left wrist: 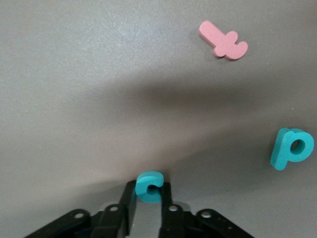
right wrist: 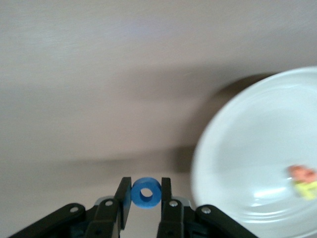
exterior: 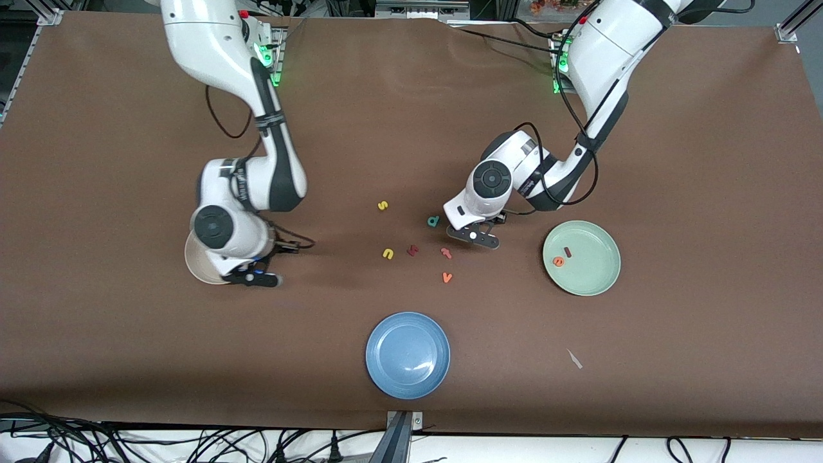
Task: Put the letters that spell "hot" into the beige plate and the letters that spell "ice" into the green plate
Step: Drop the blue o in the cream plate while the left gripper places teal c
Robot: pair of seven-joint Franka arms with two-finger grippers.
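My left gripper [exterior: 474, 236] [left wrist: 148, 192] is low over the table between the loose letters and the green plate [exterior: 598, 273]. It is closing on the teal "c" [left wrist: 148, 186]. The green plate holds the dark red "i" [exterior: 567, 251] and the orange "e" [exterior: 558, 262]. My right gripper [exterior: 259, 278] [right wrist: 146, 194] is shut on the blue "o" [right wrist: 146, 193] beside the rim of the beige plate [exterior: 193, 260] [right wrist: 247, 163]. That plate, mostly hidden under the right arm, holds the orange "t" [right wrist: 302, 173] and the yellow "h" [right wrist: 307, 188].
Loose letters lie mid-table: a yellow "s" [exterior: 382, 206], a teal "d" [exterior: 433, 222] [left wrist: 291, 148], a yellow "u" [exterior: 388, 254], a dark red letter [exterior: 412, 250], a pinkish "t" [exterior: 445, 253] [left wrist: 224, 41], an orange "v" [exterior: 447, 277]. A blue plate [exterior: 407, 354] sits nearer the front camera.
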